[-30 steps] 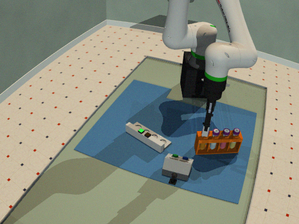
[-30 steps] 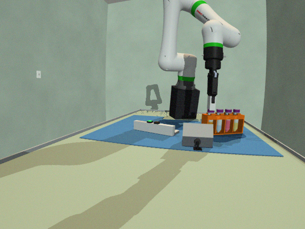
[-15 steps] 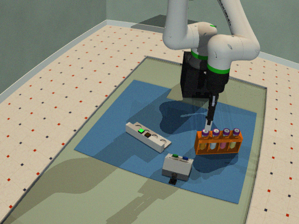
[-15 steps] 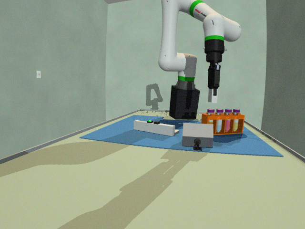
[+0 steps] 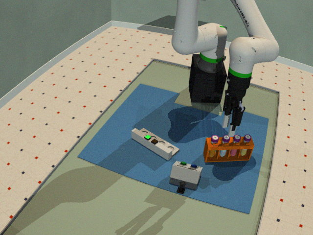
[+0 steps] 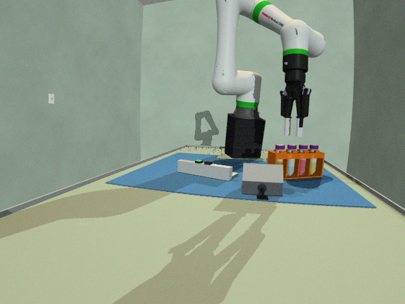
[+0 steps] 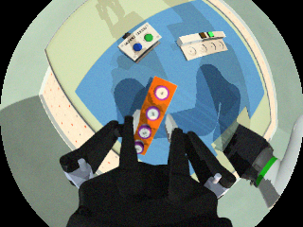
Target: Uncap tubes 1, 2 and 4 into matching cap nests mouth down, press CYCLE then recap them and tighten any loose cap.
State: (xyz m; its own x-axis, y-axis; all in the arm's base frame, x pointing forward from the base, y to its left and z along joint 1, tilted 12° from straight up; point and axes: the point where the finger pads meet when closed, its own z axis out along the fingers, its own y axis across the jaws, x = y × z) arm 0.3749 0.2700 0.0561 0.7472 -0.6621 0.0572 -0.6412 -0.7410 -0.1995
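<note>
The orange decapping station (image 5: 228, 150) stands on the blue mat with four tubes, each with a purple cap (image 5: 226, 138) screwed on. My gripper (image 5: 228, 129) hangs above the rack, fingers pointing down, a little apart and empty. In the exterior view the gripper (image 6: 293, 132) is clearly above the second cap from the left (image 6: 292, 147), with a gap between them. In the wrist view the fingers straddle the rack's row of caps (image 7: 151, 113). The white cap tray (image 5: 154, 143) has empty nests; its green lamp (image 5: 146, 137) is lit and the lamp beside it (image 5: 154, 141) is dark.
The small grey desk (image 5: 185, 174) carries the green key (image 5: 183, 163) and the blue key (image 5: 194, 165), in front of the rack. A black knob (image 5: 181, 187) sticks out of its front. The arm's black base (image 5: 207, 81) stands behind the mat.
</note>
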